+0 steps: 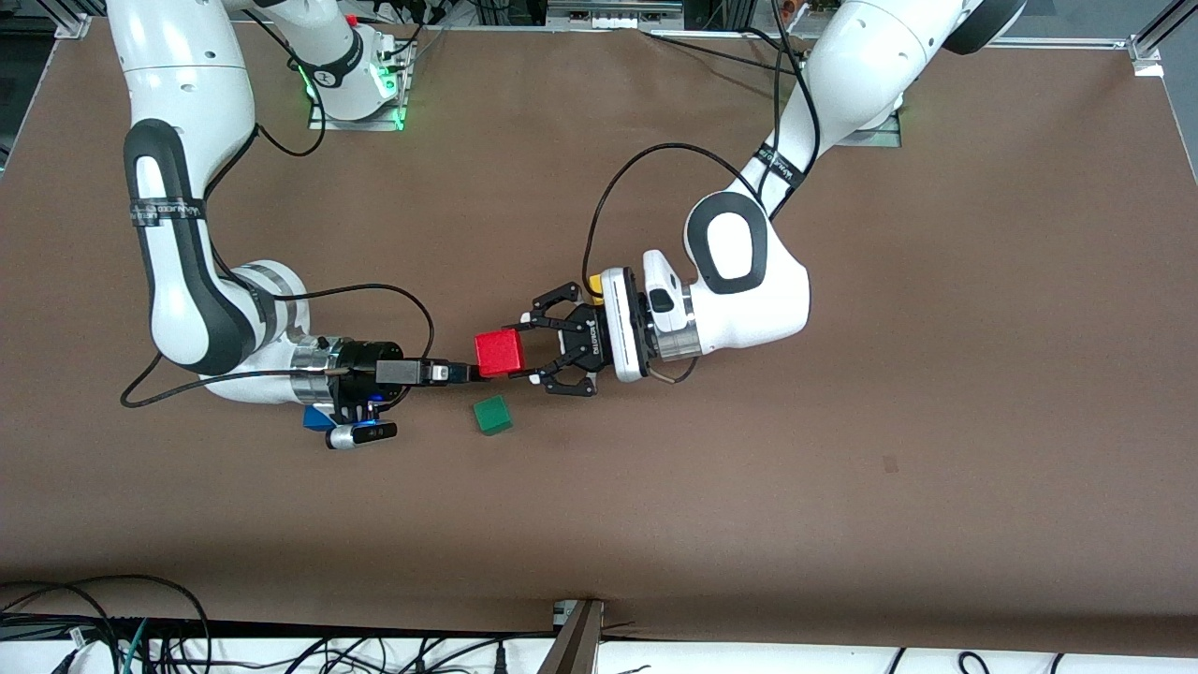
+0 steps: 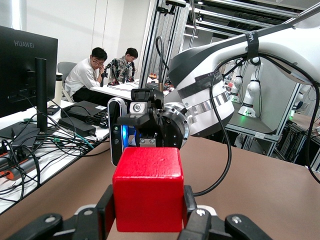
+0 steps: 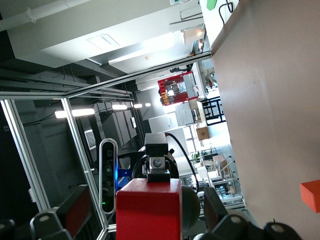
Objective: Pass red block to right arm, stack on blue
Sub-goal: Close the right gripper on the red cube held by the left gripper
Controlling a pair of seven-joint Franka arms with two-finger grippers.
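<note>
- Brown table [image 1: 842,487], front view: left gripper [image 1: 524,351] hangs over the table's middle, lying level and pointing toward the right arm's end.
- Its black fingers [image 1: 552,298] are closed on the red block [image 1: 498,353], one on each of two opposing sides.
- Red block: a cube, so it has no long axis. It is held clear of the table, its edges turned slightly off the table's edges, with one flat face toward each gripper.
- Right gripper [image 1: 473,373]: level over the table, pointing at the left gripper, its tip at the block's edge. It is open, not closed on the block.
- Green cube [image 1: 492,415]: on the table, farther from the camera than the red block.
- Blue cube [image 1: 314,418]: on the table toward the right arm's end, partly hidden under the right wrist, well apart from the green cube.
- Left wrist view: the red block [image 2: 147,189] sits upright and square, with a finger [image 2: 106,207] pressed against each side face. The right arm [image 2: 210,95] lies straight ahead of it.
- Right wrist view: the red block [image 3: 148,210] is centred with a flat face to the camera, flanked by the right gripper's black links.
- Orange cube [image 3: 311,196]: sits on the table [image 3: 270,100] at the edge of the right wrist view.
</note>
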